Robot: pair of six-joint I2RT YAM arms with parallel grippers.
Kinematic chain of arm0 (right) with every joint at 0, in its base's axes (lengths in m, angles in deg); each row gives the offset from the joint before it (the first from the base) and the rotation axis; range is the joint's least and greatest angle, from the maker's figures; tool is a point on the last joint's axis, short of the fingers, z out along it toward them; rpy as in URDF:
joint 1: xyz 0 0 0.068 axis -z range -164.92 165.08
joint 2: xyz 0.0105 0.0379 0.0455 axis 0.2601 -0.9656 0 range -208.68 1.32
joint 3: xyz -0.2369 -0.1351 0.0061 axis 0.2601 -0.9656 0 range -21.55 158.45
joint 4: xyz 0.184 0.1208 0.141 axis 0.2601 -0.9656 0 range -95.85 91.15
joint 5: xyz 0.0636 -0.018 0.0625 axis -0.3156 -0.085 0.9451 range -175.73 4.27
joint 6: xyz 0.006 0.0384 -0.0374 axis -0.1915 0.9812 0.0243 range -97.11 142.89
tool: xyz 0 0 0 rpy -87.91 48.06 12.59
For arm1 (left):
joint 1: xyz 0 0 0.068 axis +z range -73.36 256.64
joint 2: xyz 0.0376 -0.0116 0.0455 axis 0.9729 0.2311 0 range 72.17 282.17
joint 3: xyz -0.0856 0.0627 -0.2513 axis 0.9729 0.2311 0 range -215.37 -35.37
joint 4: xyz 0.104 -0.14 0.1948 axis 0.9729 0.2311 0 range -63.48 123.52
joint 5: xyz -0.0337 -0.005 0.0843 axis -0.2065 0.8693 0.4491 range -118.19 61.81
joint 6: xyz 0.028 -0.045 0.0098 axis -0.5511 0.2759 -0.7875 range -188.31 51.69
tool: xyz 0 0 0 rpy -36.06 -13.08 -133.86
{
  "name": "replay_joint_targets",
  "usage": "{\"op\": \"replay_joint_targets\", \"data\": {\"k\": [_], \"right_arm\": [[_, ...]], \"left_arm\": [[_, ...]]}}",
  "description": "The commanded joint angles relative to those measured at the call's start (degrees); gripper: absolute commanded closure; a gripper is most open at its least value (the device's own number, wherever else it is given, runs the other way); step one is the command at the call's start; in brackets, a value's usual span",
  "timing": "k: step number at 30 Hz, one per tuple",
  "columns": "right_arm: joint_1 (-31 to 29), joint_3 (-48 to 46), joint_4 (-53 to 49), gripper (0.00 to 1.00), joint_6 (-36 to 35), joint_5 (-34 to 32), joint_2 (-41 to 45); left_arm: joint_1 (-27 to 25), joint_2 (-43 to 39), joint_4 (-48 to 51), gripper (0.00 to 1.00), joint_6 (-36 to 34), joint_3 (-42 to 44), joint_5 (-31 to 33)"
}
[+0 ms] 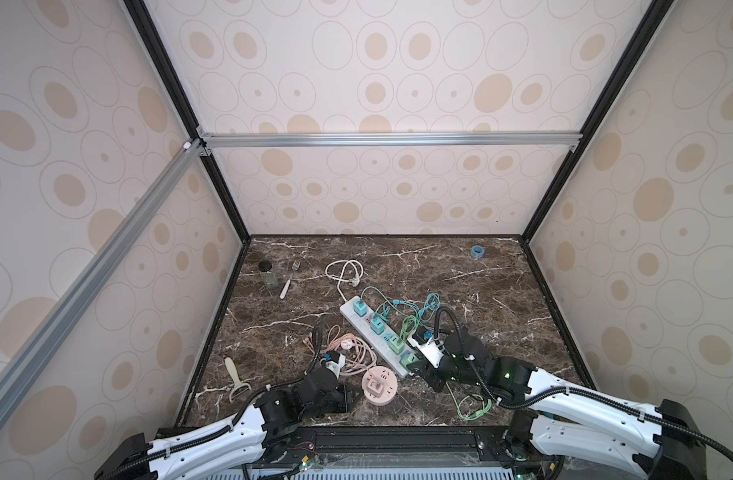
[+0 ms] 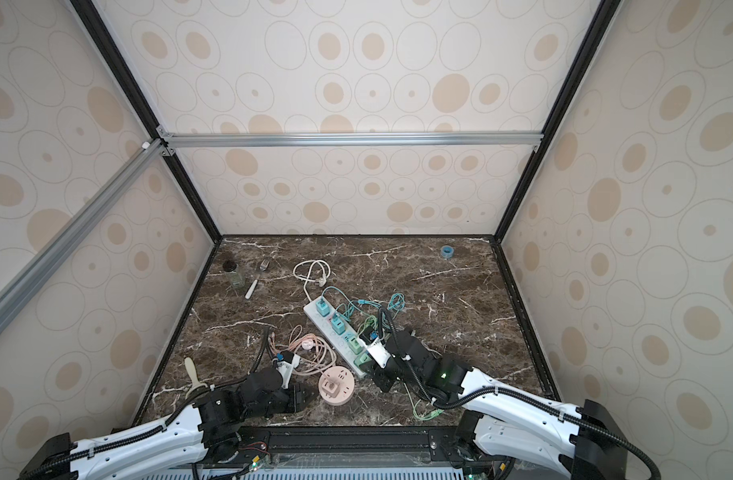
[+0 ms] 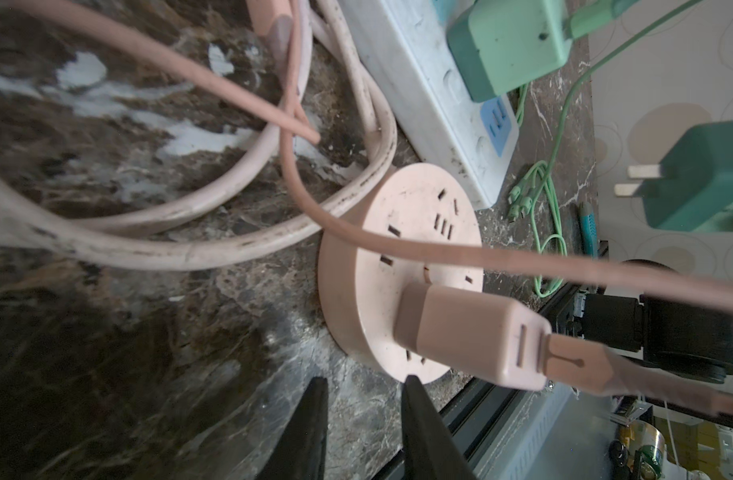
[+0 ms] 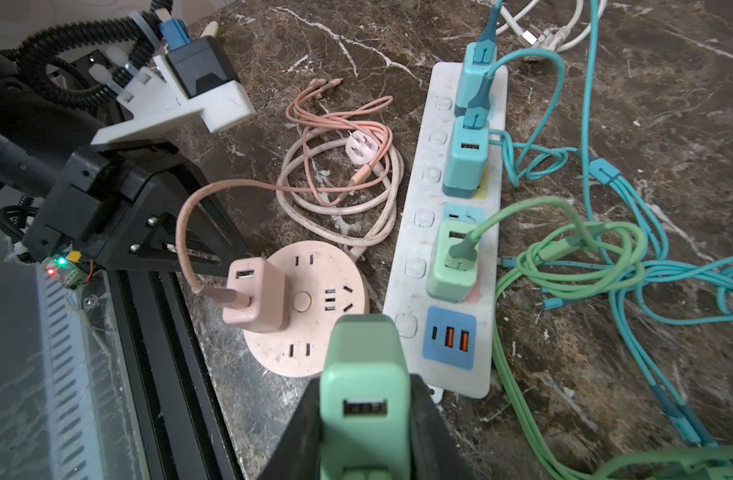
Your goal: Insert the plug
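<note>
My right gripper [image 4: 365, 390] is shut on a green plug [image 4: 362, 345], held in the air above the gap between the pink round socket [image 4: 315, 353] and the near end of the white power strip [image 4: 398, 299]. The left wrist view shows that green plug [image 3: 705, 178] clear of both, with its two prongs bare. A pink charger [image 3: 473, 336] sits plugged into the round socket [image 3: 414, 199]. My left gripper [image 3: 365, 379] is open and empty, low beside the socket's rim. In both top views the green plug [image 1: 410, 361] [image 2: 362, 360] is at the strip's front end.
Teal and green chargers fill the strip [image 1: 377, 338], with a blue USB panel [image 4: 450, 336] at its near end. Teal and green cables [image 1: 473, 405] tangle on the right and a pink cable coil [image 1: 352, 347] lies on the left. Jar [image 1: 268, 274], fork [image 1: 289, 278], peeler [image 1: 236, 378] and tape roll [image 1: 477, 251] lie apart.
</note>
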Motion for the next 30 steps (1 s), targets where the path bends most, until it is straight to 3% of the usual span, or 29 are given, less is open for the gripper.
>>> {"op": "replay_joint_targets", "data": {"k": [1,9,17,30], "right_arm": [[-0.8,-0.2,3.0,0.98,0.9,-0.2,-0.7],[-2.7,1.2,3.2,0.98,-0.1,-1.4,-4.5],[-6.3,3.4,3.4,0.98,-1.5,-5.3,-10.9],[-8.2,5.9,6.2,0.99,-1.9,-5.7,-15.4]], "left_arm": [[-0.6,1.5,-5.7,0.69,1.4,-0.3,1.7],[-0.6,6.7,-8.9,0.73,2.2,0.5,2.7],[-0.6,2.7,-5.7,0.78,4.2,2.7,5.7],[-0.6,1.4,-6.2,0.74,1.0,1.5,5.0]]}}
